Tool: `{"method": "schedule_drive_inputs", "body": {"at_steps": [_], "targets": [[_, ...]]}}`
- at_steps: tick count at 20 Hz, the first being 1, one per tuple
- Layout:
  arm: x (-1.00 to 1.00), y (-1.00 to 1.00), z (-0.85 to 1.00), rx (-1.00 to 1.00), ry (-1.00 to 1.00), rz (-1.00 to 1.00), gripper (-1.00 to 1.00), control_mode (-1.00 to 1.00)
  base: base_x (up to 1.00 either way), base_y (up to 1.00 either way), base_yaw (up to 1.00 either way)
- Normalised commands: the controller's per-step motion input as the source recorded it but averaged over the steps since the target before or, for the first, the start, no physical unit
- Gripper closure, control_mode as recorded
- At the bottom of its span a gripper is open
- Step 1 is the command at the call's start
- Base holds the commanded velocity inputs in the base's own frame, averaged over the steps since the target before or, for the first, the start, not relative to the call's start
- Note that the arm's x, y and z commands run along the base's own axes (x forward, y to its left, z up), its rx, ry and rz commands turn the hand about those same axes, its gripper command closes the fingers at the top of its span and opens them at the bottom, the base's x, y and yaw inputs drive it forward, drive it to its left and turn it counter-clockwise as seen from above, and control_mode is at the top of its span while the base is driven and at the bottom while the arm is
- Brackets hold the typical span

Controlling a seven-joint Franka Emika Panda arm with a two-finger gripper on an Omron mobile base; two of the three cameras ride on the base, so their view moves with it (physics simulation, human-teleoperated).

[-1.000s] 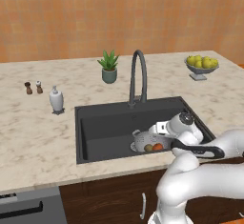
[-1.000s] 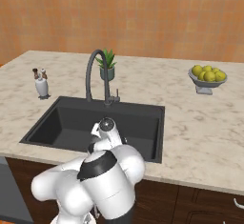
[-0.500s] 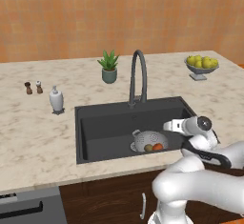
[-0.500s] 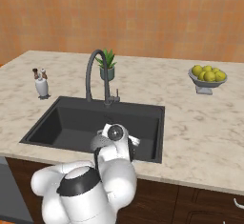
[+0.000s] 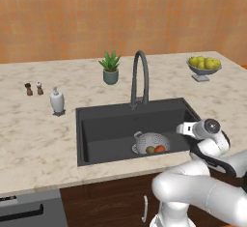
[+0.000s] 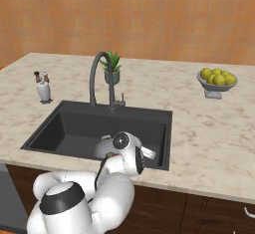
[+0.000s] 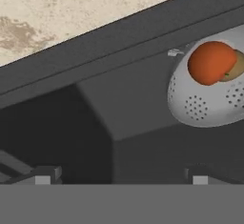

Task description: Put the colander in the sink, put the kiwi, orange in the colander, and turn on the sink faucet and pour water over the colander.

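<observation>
counter [image 5: 29, 129] spans the scene. sink [image 5: 103, 129] set in it, faucet [image 5: 139, 78] at its 12 o'clock rim. colander [image 5: 150, 142] sits on the sink floor toward 5 o'clock, upright, with the orange [image 5: 159, 148] and kiwi [image 5: 150, 149] inside, touching each other. in my hand view the colander lies at 2 o'clock. my gripper [image 7: 119, 174] is spread wide, holding nothing, at the sink's 3 o'clock edge.
</observation>
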Motion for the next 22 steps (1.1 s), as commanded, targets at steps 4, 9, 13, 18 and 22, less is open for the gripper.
{"method": "schedule_drive_inputs", "body": {"at_steps": [4, 9, 13, 18, 22], "targets": [[0.16, 0.0, 1.0, 0.13, 0.01, -0.05, -1.0, -1.0, 0.0, 0.0, 0.0], [0.07, -0.03, 1.0, 0.19, 0.0, -0.04, -1.0, -1.0, 0.0, 0.0, 0.0], [0.02, 0.0, 1.0, 0.14, 0.0, -0.06, -1.0, -1.0, 0.0, 0.0, 0.0], [0.0, -0.03, 1.0, 0.11, 0.0, -0.01, -1.0, -1.0, 0.0, 0.0, 0.0], [-0.03, 0.0, 1.0, 0.23, 0.0, 0.04, -1.0, -1.0, 0.0, 0.0, 0.0]]}}
